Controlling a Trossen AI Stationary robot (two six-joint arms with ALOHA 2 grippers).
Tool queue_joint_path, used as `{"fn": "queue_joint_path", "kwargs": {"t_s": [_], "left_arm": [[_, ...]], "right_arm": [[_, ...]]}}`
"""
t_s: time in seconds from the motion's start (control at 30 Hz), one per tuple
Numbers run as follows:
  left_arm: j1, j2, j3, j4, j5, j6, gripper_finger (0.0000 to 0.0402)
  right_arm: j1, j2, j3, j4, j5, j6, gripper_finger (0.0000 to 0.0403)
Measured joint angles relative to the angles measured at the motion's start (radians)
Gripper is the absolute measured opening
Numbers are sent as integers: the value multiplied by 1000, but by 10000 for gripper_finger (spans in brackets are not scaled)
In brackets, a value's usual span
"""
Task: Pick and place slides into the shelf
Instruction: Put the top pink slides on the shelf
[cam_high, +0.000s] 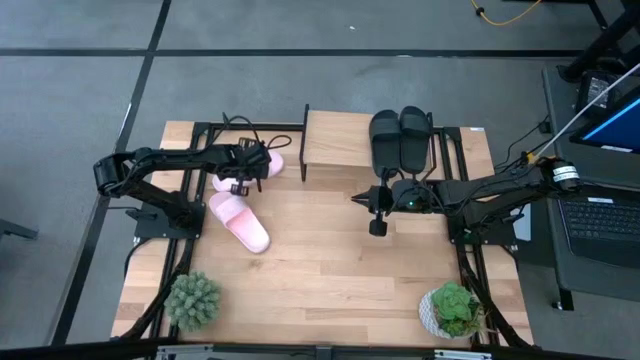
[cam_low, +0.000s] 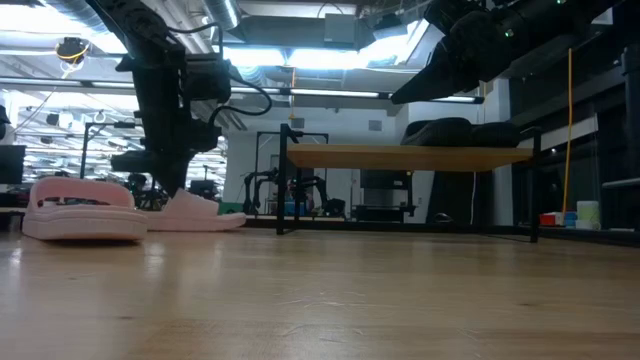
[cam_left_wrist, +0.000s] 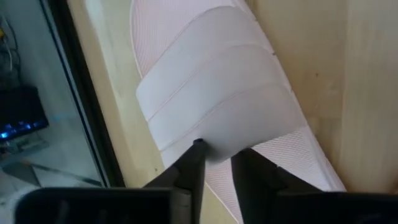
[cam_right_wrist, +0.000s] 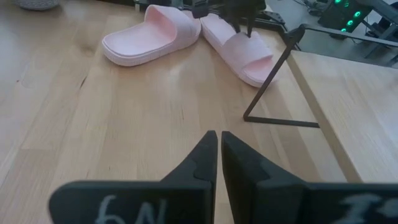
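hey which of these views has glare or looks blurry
Low view: bright ceiling lights wash out the room behind the shelf. Left wrist view: the pink slide fills the frame, soft and pale. Right wrist view: sheen on the table. High view: even light.

Count of items on and around the work table

Four slides in all: two black slides (cam_high: 385, 137) (cam_high: 415, 135) side by side on the one shelf (cam_high: 335, 140), and two pale pink slides (cam_high: 240, 221) (cam_high: 262, 167) on the tabletop (cam_high: 330, 270) at the left. Two dark arms, one per side, each with one two-finger gripper: left gripper (cam_high: 252, 178) and right gripper (cam_high: 358, 199), two grippers in total. Two green potted plants at the near corners of the table, one at the left (cam_high: 193, 300) and one at the right (cam_high: 452, 309). One laptop (cam_high: 608, 205) beside the table at the right edge
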Motion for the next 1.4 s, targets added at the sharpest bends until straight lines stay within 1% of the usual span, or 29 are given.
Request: {"fn": "queue_joint_path", "kwargs": {"t_s": [0.13,0.17,0.23,0.37,0.4,0.67,0.77,0.83,0.93,1.07,1.2,1.27,1.4], "left_arm": [[4,0,0,1,-7,-47,15],[4,0,0,1,-11,-59,9],[4,-4,0,1,-37,-72,9],[4,-12,1,-2,-160,-83,4],[4,-14,3,-5,-176,-87,4],[11,-95,68,-17,-194,-121,2],[15,-139,108,-20,-228,-126,1],[15,-161,137,-40,-248,-133,1],[15,-195,190,-106,-248,-198,1],[15,-214,275,-250,-244,-304,0],[10,-215,360,-325,-247,-411,0],[1,-213,396,-342,-248,-469,0],[-39,-212,453,-339,-243,-525,0]], "right_arm": [[0,0,0,0,0,0,26],[0,0,0,0,0,0,26],[0,0,0,1,0,0,26],[0,0,0,7,0,1,26],[0,0,0,7,0,2,26],[0,0,0,29,0,0,26],[0,0,-1,85,0,-4,22],[0,-6,4,102,0,-27,12],[0,-9,25,104,0,-57,6],[0,-12,47,101,0,-69,8],[0,-32,78,99,10,-107,4],[0,-50,102,92,12,-109,5],[0,-71,153,1,12,-112,4]]}}
